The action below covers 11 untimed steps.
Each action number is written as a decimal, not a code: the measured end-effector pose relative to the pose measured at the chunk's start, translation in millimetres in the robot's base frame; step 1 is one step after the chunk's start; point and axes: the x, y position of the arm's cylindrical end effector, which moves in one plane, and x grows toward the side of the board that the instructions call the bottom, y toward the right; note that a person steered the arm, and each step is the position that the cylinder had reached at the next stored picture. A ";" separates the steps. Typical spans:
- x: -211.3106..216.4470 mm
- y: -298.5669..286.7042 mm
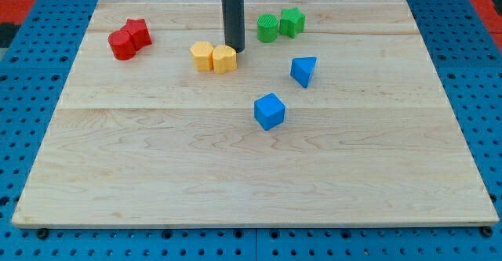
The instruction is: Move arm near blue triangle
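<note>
Where pale wooden board overlies blue pegboard, my tip touches down, holding nothing.
It sits beside the yellow blocks; the blue triangle lies nearby toward the view's right, above a blue cube.

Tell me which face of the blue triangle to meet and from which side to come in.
No gripping here; my tip can only push. It sits beside the yellow blocks, toward the view's upper left of the blue triangle. Probably approach from the view's left, meeting its broad left-facing side, steering above the blue cube.
</note>
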 end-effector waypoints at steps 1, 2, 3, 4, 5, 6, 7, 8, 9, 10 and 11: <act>0.0 -7.8; -0.1 -13.9; -0.1 -13.5; -0.1 18.3; -0.1 45.2; -0.1 45.6; 0.0 53.5; 11.4 77.8; 36.3 92.5; 44.5 102.5; 37.3 103.2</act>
